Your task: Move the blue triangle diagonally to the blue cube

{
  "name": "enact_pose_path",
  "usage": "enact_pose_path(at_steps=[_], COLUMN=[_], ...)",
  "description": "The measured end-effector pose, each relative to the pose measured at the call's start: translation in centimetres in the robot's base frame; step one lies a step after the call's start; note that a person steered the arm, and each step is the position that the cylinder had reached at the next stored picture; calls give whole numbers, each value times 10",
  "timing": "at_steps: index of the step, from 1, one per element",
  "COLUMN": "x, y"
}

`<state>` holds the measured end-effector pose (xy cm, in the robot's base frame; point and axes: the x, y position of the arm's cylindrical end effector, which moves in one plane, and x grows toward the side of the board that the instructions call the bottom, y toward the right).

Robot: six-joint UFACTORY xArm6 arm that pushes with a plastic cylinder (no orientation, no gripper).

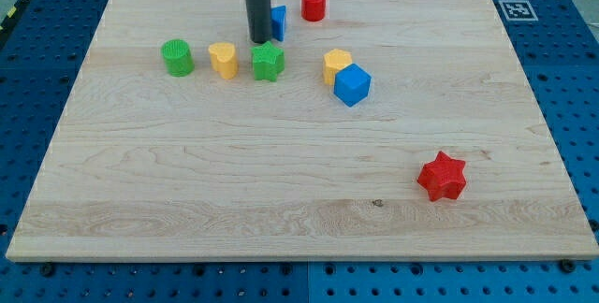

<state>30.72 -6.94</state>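
One blue triangle (279, 22) half hidden behind my tip (259, 40), its pointing unclear, blue cube (353, 84) well apart, no gripper fitted, nothing held.

The far-centre area is crowded. My tip (259, 41) stands just left of the blue triangle (279, 21), with the green star (268, 62) directly near-side of it. The yellow heart (223, 60) and green cylinder (177, 58) block the left. The yellow hexagon (337, 62) touches the blue cube (353, 85) on its far-left. Open board lies between star and hexagon. The red cylinder (314, 4) stands far right of the triangle.
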Motion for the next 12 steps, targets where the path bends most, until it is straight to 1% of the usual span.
enact_pose_path(at_steps=[1, 2, 3, 4, 5, 6, 8, 10, 12], x=[-28, -32, -9, -4, -15, -43, -33, -24, 14], y=[-12, -12, -9, 0, -9, -13, -7, 23, 46])
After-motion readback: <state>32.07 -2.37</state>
